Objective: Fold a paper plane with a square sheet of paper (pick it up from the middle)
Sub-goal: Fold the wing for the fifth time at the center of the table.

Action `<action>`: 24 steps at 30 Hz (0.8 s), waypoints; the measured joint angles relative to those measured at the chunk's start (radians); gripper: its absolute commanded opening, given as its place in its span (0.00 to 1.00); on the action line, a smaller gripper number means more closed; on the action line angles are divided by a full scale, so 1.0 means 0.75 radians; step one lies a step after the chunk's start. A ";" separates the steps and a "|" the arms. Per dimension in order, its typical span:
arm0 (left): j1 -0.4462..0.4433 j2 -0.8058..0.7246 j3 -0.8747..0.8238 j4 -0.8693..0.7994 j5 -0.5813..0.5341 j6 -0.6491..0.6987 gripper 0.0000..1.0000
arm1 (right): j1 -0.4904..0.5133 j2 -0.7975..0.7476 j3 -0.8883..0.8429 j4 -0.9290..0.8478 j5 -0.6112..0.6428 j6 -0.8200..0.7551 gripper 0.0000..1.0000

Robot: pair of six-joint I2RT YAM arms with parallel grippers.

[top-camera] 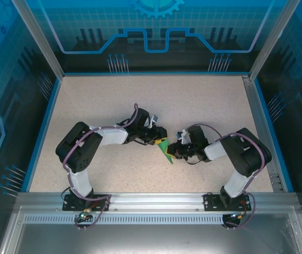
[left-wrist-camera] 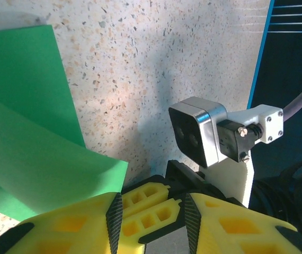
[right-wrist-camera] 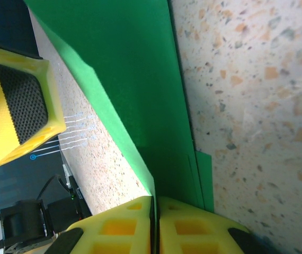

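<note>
The bright green paper point(top-camera: 167, 151) is folded into a slim, pointed, layered paper plane shape and stands on edge at the table's middle. My right gripper point(right-wrist-camera: 154, 200) is shut on its folded edge, and the green layers point(right-wrist-camera: 140, 79) run away from the fingertips. From the left, my left gripper point(left-wrist-camera: 152, 203) stands open. The green paper point(left-wrist-camera: 29, 132) lies outside its left finger, and the right gripper's yellow fingers point(left-wrist-camera: 145, 198) show in the gap between its pads. From above, the left gripper point(top-camera: 159, 140) and right gripper point(top-camera: 175, 152) meet tip to tip at the paper.
The right arm's wrist camera point(left-wrist-camera: 196, 135) sits close in front of the left gripper. One pad of the left gripper point(right-wrist-camera: 18, 106) hangs beside the paper. Speckled tabletop point(top-camera: 140, 100) stretches behind the arms, bounded by a blue rim point(top-camera: 40, 137) and a metal rail point(top-camera: 156, 200) at the front.
</note>
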 measured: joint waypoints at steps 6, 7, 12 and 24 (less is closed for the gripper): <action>-0.004 0.036 0.000 0.028 0.003 -0.010 0.42 | -0.001 0.001 0.000 0.000 -0.001 0.005 0.11; -0.004 0.040 0.000 0.033 0.002 -0.010 0.42 | -0.001 0.001 0.000 0.000 -0.001 0.005 0.11; -0.005 0.059 -0.002 0.067 0.002 -0.009 0.43 | -0.002 0.001 0.001 -0.001 -0.002 0.008 0.12; -0.007 0.110 -0.004 0.103 -0.017 0.002 0.43 | -0.002 -0.010 0.009 -0.029 0.001 0.009 0.17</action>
